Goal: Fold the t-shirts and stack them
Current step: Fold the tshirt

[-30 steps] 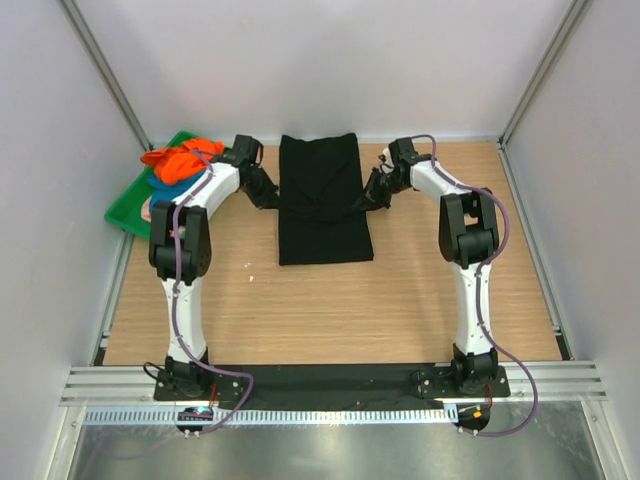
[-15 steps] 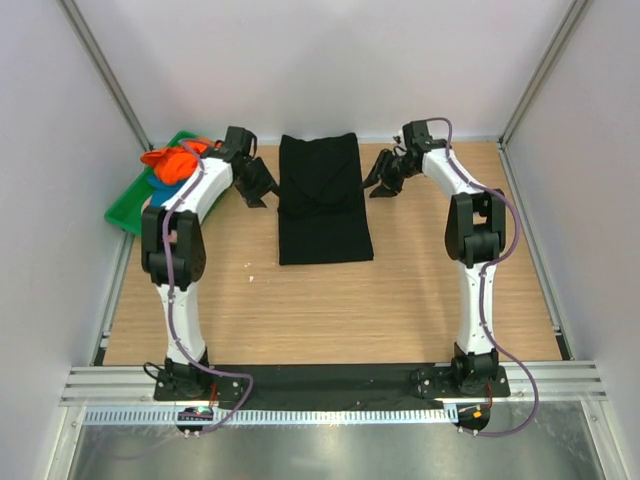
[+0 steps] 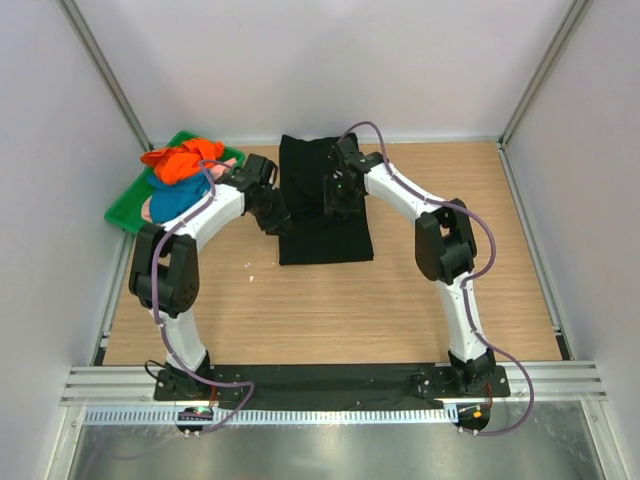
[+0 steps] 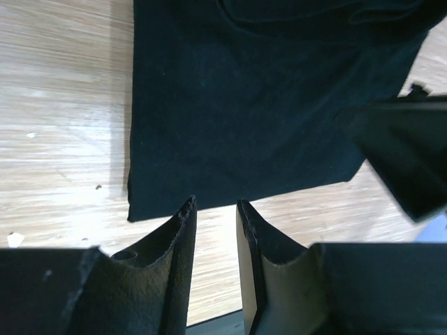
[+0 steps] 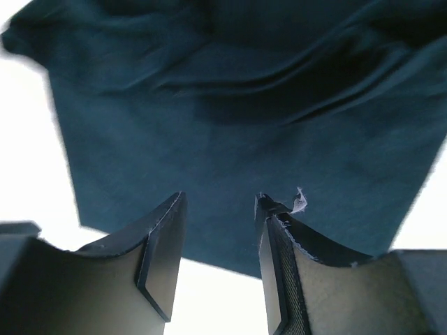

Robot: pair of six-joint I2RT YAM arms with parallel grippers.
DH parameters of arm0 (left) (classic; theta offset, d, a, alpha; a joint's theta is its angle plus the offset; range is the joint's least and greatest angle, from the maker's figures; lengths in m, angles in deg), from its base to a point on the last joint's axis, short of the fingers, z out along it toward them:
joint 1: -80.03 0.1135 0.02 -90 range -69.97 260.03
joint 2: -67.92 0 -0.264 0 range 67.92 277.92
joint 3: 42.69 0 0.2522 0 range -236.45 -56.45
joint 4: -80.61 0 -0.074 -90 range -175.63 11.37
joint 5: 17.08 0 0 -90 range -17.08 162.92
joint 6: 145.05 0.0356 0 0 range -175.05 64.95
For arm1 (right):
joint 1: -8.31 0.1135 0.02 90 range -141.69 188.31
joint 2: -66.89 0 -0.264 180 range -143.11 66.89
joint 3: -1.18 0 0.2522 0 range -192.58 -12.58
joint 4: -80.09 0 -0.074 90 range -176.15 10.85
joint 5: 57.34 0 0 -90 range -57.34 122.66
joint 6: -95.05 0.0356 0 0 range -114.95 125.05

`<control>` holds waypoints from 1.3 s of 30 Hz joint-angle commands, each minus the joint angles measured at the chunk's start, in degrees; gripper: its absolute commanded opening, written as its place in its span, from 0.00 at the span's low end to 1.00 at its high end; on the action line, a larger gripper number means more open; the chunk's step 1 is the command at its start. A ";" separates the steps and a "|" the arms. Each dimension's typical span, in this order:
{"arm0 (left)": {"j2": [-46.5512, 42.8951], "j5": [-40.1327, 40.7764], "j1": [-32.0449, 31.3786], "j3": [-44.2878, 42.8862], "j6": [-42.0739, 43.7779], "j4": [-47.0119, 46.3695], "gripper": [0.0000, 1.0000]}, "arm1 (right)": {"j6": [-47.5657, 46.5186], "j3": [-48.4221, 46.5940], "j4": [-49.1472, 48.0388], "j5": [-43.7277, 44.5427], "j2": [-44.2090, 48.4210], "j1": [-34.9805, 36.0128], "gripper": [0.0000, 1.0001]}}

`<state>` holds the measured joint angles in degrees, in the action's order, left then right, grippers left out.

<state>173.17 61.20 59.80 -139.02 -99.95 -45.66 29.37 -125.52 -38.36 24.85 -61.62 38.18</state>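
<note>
While the black t-shirt (image 3: 322, 225) is lying folded, your left gripper (image 4: 215, 204) is hovering beside its left edge, fingers barely parted, empty, your right gripper (image 5: 220, 199) is hanging over its middle, fingers spread, orange t-shirt (image 3: 180, 160) and blue t-shirt (image 3: 175, 200) are sitting left of it.

Top cam hangs high behind the arm bases, looking down on the whole bench (image 3: 300, 300). Left wrist cam sits low & close, looking past the left pincer (image 4: 215, 206) at the black t-shirt (image 4: 244, 105) and bare bench. Right wrist cam — even closer — looks past the right pincer (image 5: 220, 200) at the same shirt; all 3 views share it.
</note>
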 commanded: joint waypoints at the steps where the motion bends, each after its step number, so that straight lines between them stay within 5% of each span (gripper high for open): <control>1: 0.30 -0.84 -0.16 -0.14 -1.24 -4.72 0.30 | 1.08 -2.89 -2.43 7.54 -2.44 -2.01 0.51; 12: -0.05 -2.42 -0.25 2.76 -1.41 -6.65 0.28 | -0.67 -16.94 -6.39 13.26 -11.05 -3.58 0.51; 20: 8.54 -6.28 -0.07 -7.14 -0.97 -9.55 0.29 | 0.12 -25.30 -4.91 9.84 -14.49 -5.87 0.53; 26: 17.34 -12.00 2.03 -16.39 -2.03 -12.71 0.28 | 3.19 -16.62 -9.55 -7.54 -7.90 -8.51 0.51; 27: 19.36 -13.66 2.38 -18.05 -2.20 -13.85 0.28 | 3.98 -13.56 -10.95 -10.44 -7.38 -8.86 0.48; 28: 22.60 -17.94 4.13 -19.29 -3.77 -17.43 0.27 | 7.90 -7.26 -17.66 -20.13 -5.80 -9.91 0.34; 39: 28.16 -22.46 6.87 -19.74 -8.35 -28.01 0.26 | 14.70 7.12 -36.09 -28.75 -4.74 -10.53 0.02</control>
<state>200.56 42.53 66.47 -156.44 -106.18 -66.86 40.54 -120.41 -64.66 0.79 -71.37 27.49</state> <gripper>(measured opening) 0.265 0.035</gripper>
